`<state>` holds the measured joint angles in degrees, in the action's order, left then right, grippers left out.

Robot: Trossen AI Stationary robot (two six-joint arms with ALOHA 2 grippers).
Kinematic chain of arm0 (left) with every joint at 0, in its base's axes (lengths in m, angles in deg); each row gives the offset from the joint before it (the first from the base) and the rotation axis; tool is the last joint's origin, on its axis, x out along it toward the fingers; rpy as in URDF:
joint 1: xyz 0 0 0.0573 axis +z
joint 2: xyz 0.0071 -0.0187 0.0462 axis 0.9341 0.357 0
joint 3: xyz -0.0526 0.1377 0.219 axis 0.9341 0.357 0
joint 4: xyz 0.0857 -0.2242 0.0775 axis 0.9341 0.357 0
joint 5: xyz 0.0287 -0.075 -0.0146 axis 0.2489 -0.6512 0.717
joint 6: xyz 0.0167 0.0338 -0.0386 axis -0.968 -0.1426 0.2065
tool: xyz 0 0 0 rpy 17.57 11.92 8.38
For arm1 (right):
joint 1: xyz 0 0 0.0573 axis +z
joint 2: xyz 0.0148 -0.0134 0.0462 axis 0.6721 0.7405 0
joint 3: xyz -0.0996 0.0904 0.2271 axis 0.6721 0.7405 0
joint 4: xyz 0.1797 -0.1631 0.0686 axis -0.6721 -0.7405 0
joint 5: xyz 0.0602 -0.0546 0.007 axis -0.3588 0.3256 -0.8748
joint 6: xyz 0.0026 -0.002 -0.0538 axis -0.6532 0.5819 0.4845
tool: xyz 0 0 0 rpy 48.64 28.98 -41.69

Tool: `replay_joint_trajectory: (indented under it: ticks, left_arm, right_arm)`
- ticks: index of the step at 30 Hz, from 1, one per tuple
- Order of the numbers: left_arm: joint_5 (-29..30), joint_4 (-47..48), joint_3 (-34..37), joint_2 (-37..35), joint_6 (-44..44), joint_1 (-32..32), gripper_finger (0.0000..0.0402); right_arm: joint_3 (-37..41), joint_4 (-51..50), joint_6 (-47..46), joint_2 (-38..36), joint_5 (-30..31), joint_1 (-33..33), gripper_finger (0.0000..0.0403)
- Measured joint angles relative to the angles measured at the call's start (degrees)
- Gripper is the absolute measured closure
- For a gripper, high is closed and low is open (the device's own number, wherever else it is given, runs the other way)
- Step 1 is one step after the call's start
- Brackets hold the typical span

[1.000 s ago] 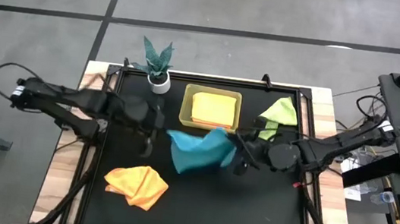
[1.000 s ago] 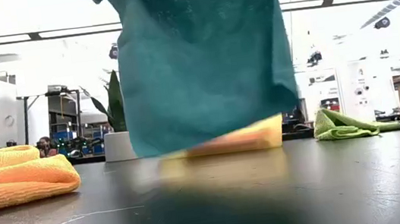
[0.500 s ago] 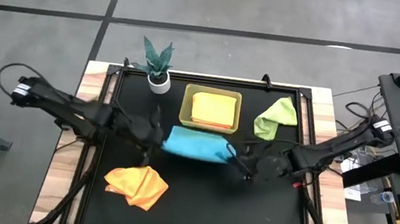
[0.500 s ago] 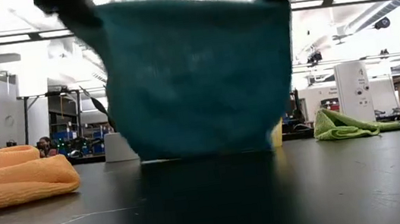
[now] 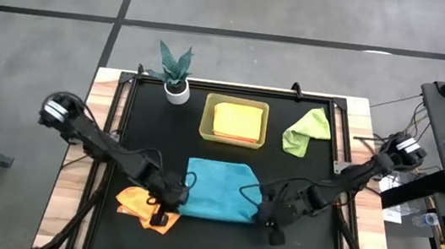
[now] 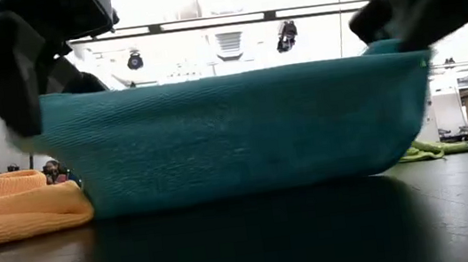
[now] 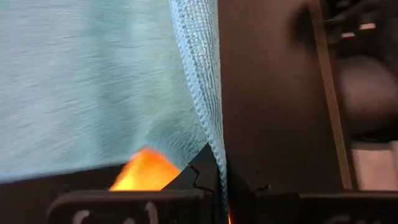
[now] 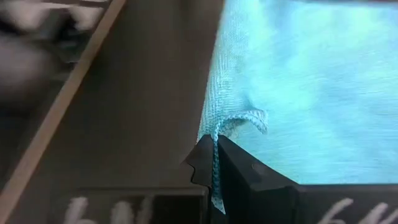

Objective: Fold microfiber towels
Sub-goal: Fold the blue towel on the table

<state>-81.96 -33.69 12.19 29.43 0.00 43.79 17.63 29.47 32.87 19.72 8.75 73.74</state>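
A teal towel [image 5: 216,190] lies spread over the middle of the black table, and its near edge [image 6: 228,82] is held up between my two grippers. My left gripper [image 5: 170,203] is shut on its near left corner, beside a crumpled orange towel [image 5: 143,204]. My right gripper [image 5: 267,215] is shut on its near right corner. A lime green towel [image 5: 307,131] lies bunched at the far right. An orange-yellow towel [image 5: 237,119] lies folded in the bin [image 5: 207,118]. My left gripper pinches the teal towel's hemmed edge [image 7: 216,158] at the near left corner between its two fingers, slanting down from the table's left. That corner is lifted; the cloth beyond it lies on the table. My right gripper pinches the hemmed corner [image 8: 216,146] at the near right between its two fingers, slanting down from the table's right. A loop of the hem curls beside the fingers. The near edge runs taut across to the other gripper.
A small potted plant [image 5: 176,72] stands at the far left by the bin. A raised black frame [image 5: 344,173] borders the table. Bare black tabletop lies near the front edge and at the right.
Both grippers have sunk and come toward the table's near edge, apart from each other, staying shut on the teal towel. The towel hung open in the air by the bin; now it is drawn out wide and laid flat, only its near edge raised.
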Motion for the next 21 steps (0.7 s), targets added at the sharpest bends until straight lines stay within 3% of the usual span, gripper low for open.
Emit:
replay_joint_trajectory:
  ticks: [4, 14, 21]
  left_arm:
    - [-3.77, -6.6, -0.03, 3.97, 0.39, -0.8, 0.0402]
    - [-4.86, -6.91, -0.05, 5.44, 2.85, -0.71, 0.0401]
    - [-4.87, -6.65, -0.03, 5.34, 2.92, -0.71, 0.0401]
  right_arm:
    - [0.0, 2.4, -4.56, 4.11, -5.67, 1.18, 0.0394]
    - [0.0, 4.21, -7.49, 7.3, -6.29, 1.61, 0.0391]
    - [0.0, 1.31, -8.77, 6.41, -7.21, 1.61, 0.0341]
